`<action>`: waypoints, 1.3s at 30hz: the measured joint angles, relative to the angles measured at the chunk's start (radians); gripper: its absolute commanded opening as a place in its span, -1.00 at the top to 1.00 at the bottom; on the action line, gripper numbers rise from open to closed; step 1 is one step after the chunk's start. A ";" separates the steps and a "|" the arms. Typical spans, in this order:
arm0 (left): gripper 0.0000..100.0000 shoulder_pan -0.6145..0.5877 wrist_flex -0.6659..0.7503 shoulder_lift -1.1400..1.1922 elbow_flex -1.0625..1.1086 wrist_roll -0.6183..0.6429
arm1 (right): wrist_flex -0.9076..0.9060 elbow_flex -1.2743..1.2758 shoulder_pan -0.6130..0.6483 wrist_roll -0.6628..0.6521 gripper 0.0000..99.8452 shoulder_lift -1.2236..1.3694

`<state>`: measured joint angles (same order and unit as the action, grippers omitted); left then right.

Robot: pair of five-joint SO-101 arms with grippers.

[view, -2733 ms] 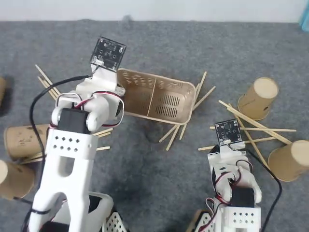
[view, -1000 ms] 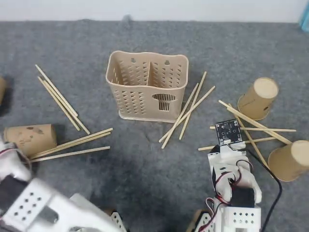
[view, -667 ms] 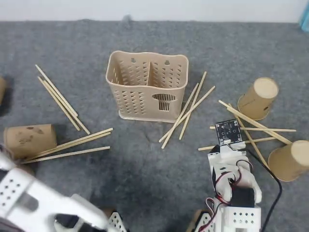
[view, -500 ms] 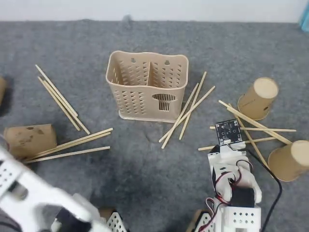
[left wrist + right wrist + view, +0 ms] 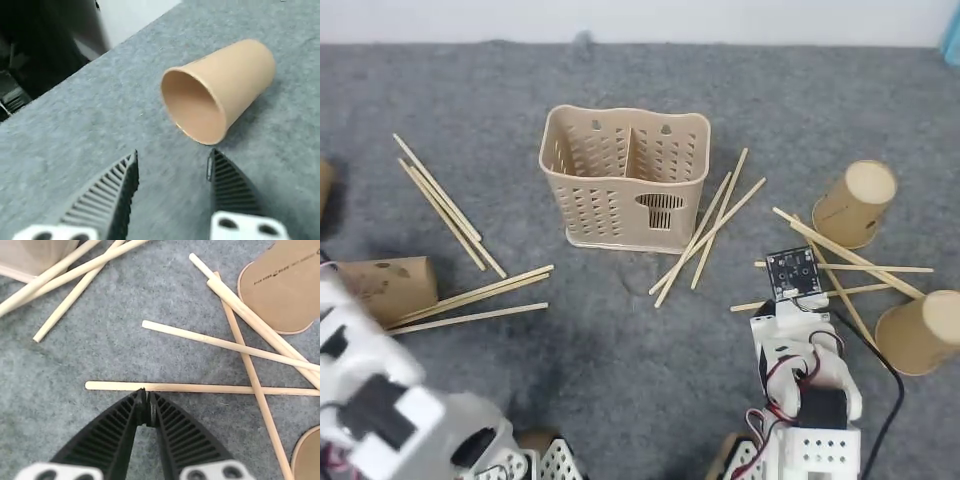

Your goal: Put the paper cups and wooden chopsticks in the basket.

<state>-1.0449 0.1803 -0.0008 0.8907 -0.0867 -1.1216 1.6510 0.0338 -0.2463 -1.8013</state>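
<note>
The left claw (image 5: 173, 154) is held apart just short of a tipped cup (image 5: 220, 90), which could be nudged and rolled away; the right claw (image 5: 146, 397) is pressed together.

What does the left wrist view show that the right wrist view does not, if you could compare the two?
Left wrist view: the left claw open, with a paper cup ahead of it lying on its side, mouth towards the camera, and a dark area beyond the table edge.
Right wrist view: the right claw shut, its tips at a wooden chopstick, more chopsticks crossing beyond, a corner of the basket and a second paper cup.
Shared: the grey felt surface, a black ribbed claw and a cup in each.
</note>
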 measured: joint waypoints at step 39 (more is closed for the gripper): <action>0.97 0.118 -0.614 0.264 -0.672 0.166 | 0.000 0.000 0.000 0.000 0.99 0.000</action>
<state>-0.9268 -0.4335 0.2631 0.2186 0.0790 -1.1216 1.6510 0.0338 -0.2463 -1.8013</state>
